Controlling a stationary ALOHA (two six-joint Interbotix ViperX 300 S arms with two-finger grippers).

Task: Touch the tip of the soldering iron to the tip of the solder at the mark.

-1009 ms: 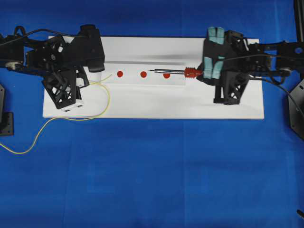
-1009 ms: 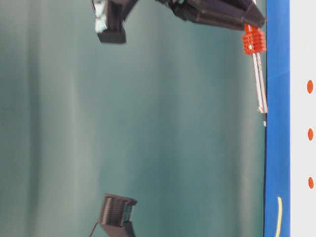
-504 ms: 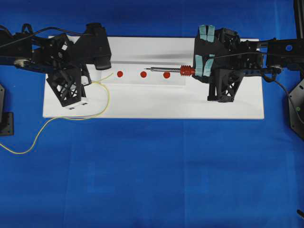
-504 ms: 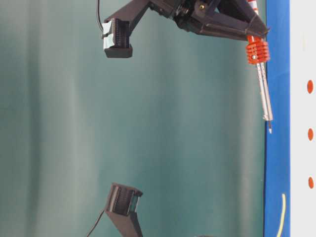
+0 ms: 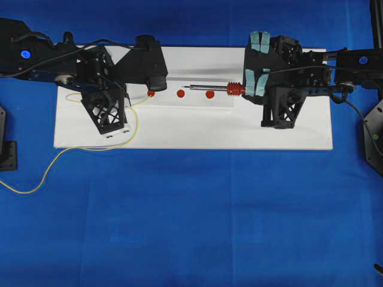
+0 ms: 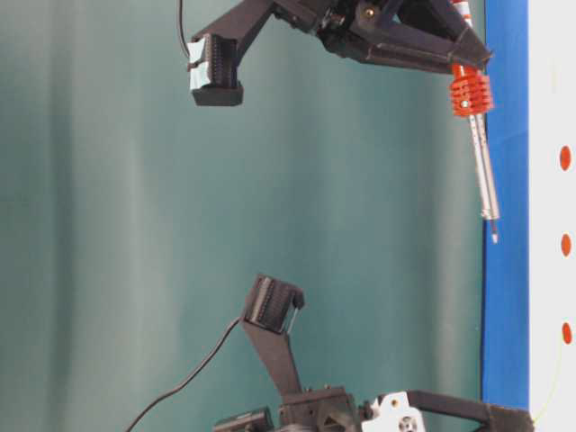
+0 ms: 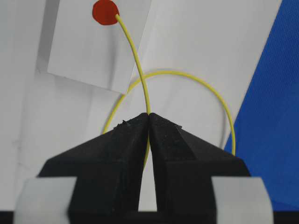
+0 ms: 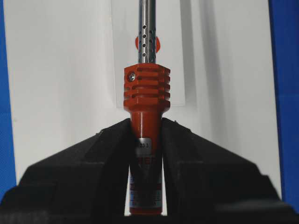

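My left gripper is shut on the thin yellow solder. The solder's free end rests at the edge of a red mark. Overhead, that is the leftmost of three red marks, partly under the left gripper. My right gripper is shut on the red-orange handle of the soldering iron. The iron lies level and points left. Its tip hangs above the board by the middle mark. From table level the iron tilts down, its tip apart from the board.
The marks sit on a paper strip on a white board over blue cloth. Slack solder loops on the board and trails off left across the cloth.
The left arm has moved right with the solder, bringing its tip onto the left mark. The right arm shifted left a second ago and has since held still.
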